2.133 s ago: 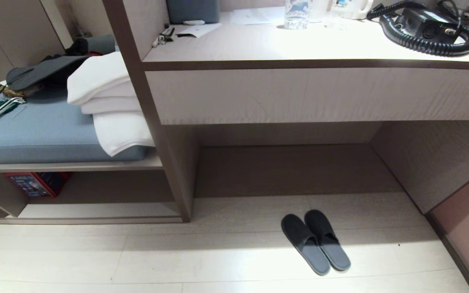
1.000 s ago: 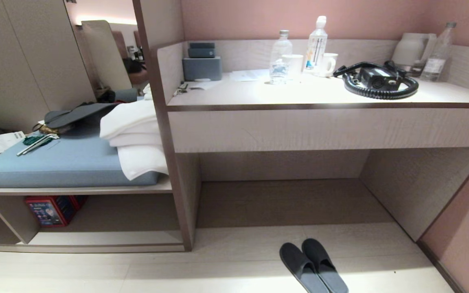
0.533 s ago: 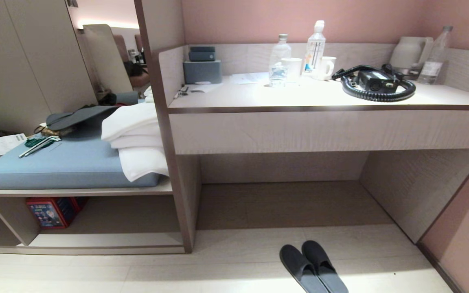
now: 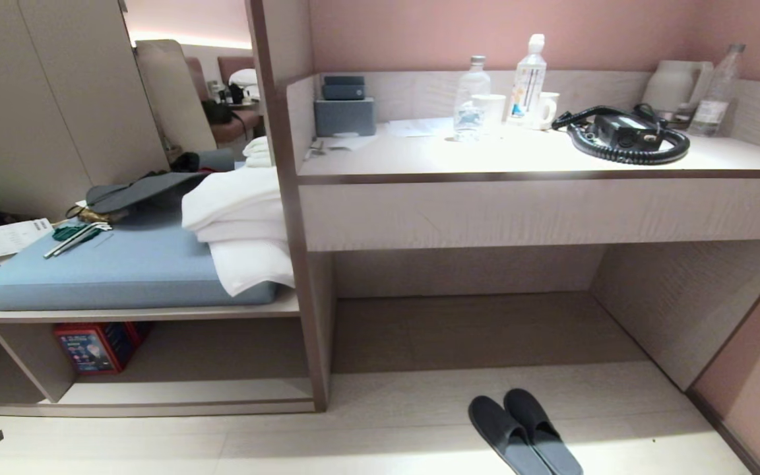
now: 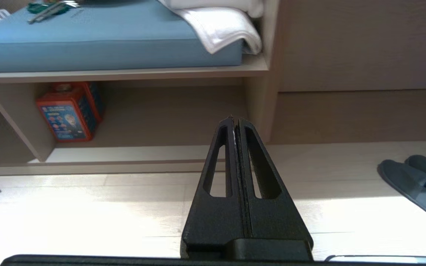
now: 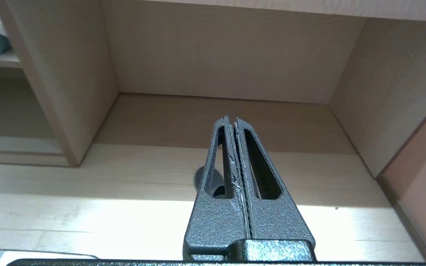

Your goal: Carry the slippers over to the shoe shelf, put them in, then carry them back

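Pale plank floor (image 4: 380,448) here, a bright patch of light across it, pink wall (image 4: 459,30) behind. A long pale desk counter (image 4: 538,155) runs along that wall, carrying three clear bottles (image 4: 472,99), a white mug (image 4: 547,109), a pale kettle (image 4: 675,86), a grey box (image 4: 345,115) and a black unit wrapped in a coiled cord (image 4: 627,142). Under the counter there is an open knee space with a brown floor panel.

To the left stands the taupe bench unit. Its top holds a blue cushion (image 4: 123,270) with folded white towels (image 4: 241,224) draped over the near corner, green-handled tools (image 4: 76,234) and a dark flat item further back. Below sits the shoe shelf (image 4: 182,392), low and wide, open at the front, pale base board. Inside it, at the far left, stands a red box (image 4: 99,346); the remainder of the base board shows bare.

The slippers (image 4: 525,439) lie on the floor in front of the desk's knee space, well apart from the shelf. They are side by side and touching, toes toward the desk, dark grey-black straps, greyish-blue insoles.

Left gripper (image 5: 235,120) hangs above the floor facing the shelf, its jaws pressed together on nothing. Right gripper (image 6: 231,119) faces the knee space, jaws likewise pressed together, empty.
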Available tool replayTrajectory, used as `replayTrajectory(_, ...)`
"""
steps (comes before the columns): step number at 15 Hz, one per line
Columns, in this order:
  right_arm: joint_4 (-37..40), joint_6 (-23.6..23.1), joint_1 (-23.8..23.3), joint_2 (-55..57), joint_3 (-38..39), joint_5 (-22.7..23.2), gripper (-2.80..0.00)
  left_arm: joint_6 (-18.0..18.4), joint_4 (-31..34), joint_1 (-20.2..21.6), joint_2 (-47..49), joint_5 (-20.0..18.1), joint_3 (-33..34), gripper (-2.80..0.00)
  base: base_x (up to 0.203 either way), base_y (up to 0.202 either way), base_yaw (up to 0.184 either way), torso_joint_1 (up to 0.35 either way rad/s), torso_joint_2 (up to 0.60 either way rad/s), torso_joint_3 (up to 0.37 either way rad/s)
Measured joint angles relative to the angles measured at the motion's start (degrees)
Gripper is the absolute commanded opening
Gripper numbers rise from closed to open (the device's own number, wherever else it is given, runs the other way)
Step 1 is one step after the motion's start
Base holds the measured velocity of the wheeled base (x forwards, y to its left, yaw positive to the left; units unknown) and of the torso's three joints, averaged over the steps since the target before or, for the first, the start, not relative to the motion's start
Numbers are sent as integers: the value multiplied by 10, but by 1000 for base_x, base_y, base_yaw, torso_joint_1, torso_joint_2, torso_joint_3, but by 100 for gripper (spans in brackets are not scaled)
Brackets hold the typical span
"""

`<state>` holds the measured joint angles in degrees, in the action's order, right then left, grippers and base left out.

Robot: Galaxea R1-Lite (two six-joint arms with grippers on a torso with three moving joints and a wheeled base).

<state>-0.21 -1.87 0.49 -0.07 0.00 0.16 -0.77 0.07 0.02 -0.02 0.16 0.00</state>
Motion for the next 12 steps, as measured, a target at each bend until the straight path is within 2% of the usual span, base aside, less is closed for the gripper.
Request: replayTrajectory(12,0,1,0,0,0,0,-280,0,0,0,0,0,0,-280,0,196,-1,1,3,3)
